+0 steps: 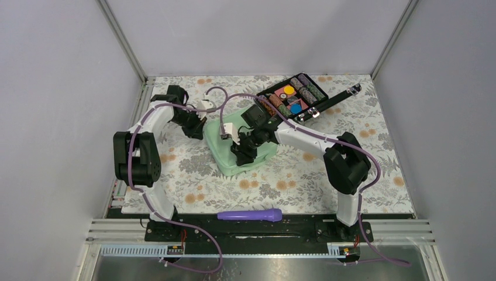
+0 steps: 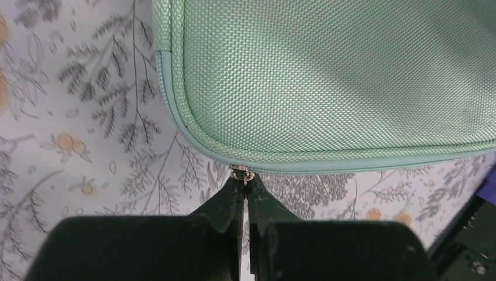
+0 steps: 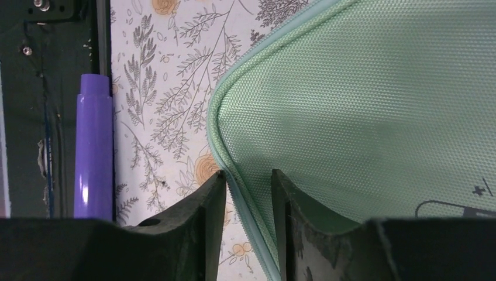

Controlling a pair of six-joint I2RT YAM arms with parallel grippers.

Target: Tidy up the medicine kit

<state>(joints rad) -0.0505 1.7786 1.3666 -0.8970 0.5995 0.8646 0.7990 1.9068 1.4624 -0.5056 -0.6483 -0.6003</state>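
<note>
Find the medicine kit [image 1: 225, 162] mid-table, between both arms, near and left of the black case [image 1: 295, 96], seemingly zipped. Treat as light and soft: woven mint fabric over some padding, likely to give under a squeeze and to slide on the table [image 1: 362, 134] when tugged. Take hold at the zipper pull [image 2: 241, 173] on the kit's left edge, pinched tight by the left gripper [image 2: 245, 178]. Steady with the right gripper [image 3: 248, 175], parted astride the piped near edge, not visibly clamping. Pull along the seam, never upward; expect drag round the corners.
</note>
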